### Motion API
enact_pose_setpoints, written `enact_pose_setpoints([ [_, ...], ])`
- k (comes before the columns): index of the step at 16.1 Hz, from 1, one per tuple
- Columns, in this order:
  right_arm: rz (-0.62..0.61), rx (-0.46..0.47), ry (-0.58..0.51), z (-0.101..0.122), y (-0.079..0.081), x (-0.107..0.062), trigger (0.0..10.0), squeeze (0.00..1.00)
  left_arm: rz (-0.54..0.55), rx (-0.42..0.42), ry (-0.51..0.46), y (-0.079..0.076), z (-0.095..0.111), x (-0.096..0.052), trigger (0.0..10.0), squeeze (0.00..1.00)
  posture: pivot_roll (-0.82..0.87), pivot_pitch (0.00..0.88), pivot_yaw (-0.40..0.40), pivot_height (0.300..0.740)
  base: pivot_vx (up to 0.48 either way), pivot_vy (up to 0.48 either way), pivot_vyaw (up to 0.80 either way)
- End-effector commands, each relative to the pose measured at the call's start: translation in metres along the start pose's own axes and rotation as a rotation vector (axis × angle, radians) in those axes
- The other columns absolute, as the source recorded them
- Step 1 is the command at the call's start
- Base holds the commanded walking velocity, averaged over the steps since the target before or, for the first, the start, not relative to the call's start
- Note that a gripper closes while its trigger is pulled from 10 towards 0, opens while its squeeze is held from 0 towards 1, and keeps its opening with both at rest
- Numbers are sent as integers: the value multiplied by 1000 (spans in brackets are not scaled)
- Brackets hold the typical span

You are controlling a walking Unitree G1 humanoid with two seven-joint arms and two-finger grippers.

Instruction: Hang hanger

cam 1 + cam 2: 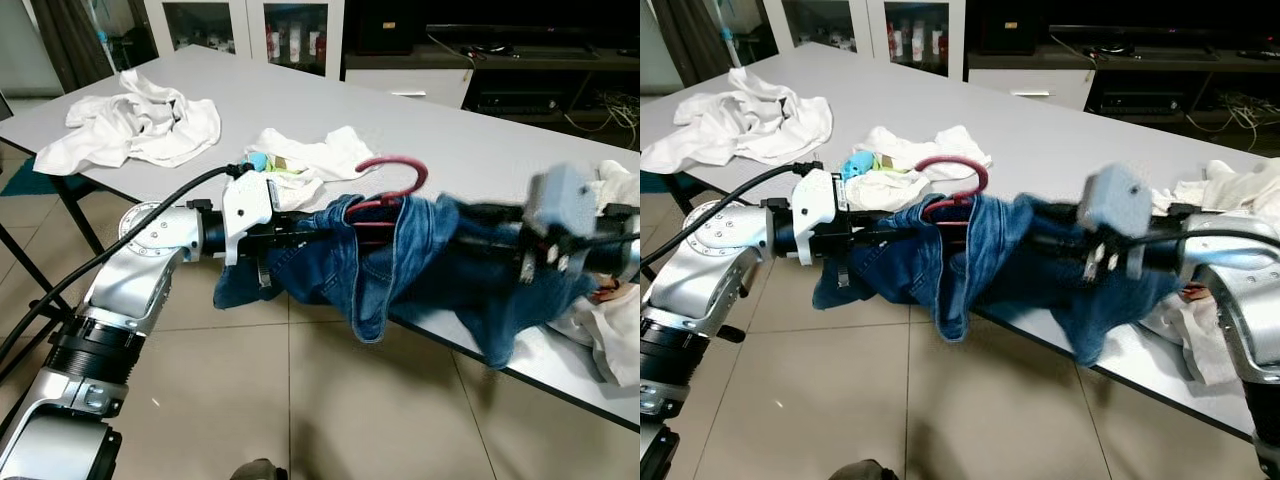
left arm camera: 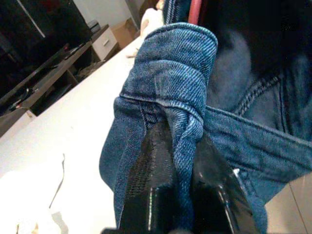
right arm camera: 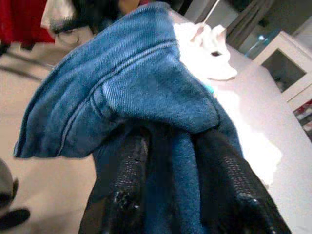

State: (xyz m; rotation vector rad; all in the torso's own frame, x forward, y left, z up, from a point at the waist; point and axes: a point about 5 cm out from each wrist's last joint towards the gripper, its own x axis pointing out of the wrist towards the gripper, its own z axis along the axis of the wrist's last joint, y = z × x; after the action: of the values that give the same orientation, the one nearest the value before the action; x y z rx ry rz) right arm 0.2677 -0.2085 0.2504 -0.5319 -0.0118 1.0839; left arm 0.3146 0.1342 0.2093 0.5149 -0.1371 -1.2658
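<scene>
The blue jeans point(image 1: 420, 265) hang stretched between the two grippers, just off the near edge of the white tabletop point(image 1: 480, 150) and above the tiled floor point(image 1: 330, 400). The left gripper point(image 2: 178, 161) has its fingers point(image 2: 148, 175) clamped on a bunched fold of denim — the cloth fills the gap between them. The right gripper's fingers are parted around loose denim, with a thick fold draped over them. The red hanger point(image 1: 395, 185) sits inside the jeans between the two grippers, nearer the left fingers; its hook curves up out of the denim. Beyond the left fingers, white garments point(image 1: 135, 125) lie crumpled on the tabletop — another white heap point(image 1: 1230, 190) lies beside the right arm.
</scene>
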Motion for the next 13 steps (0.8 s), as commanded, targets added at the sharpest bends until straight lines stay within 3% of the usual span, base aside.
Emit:
enact_pose_setpoints([
  [1,-15,-18,-43,11,-2,-3,10000,1000,18,17,-24,3,6,-1,0,0,8,0,12,723,0,0,0],
  [2,-31,-30,-55,14,-3,-2,10000,1000,15,15,-28,3,6,0,0,0,9,0,13,723,0,0,0],
  [3,-45,-37,-58,15,-3,-2,10000,0,15,12,-32,2,6,2,0,0,10,0,14,723,0,0,0],
  [7,-79,0,-165,25,-6,-8,10000,0,40,-17,-66,3,7,1,0,0,16,0,12,723,0,0,0],
  [9,-155,38,-196,19,-12,-12,10000,0,72,-31,-91,5,7,0,0,0,16,0,8,723,0,0,0],
  [11,-268,165,-242,-3,-14,-12,10000,0,123,-48,-125,8,8,-1,0,0,19,0,1,723,0,0,0],
  [13,-355,215,-279,-12,-14,-12,10000,0,165,-57,-139,12,8,-2,0,0,15,0,2,723,0,0,0],
])
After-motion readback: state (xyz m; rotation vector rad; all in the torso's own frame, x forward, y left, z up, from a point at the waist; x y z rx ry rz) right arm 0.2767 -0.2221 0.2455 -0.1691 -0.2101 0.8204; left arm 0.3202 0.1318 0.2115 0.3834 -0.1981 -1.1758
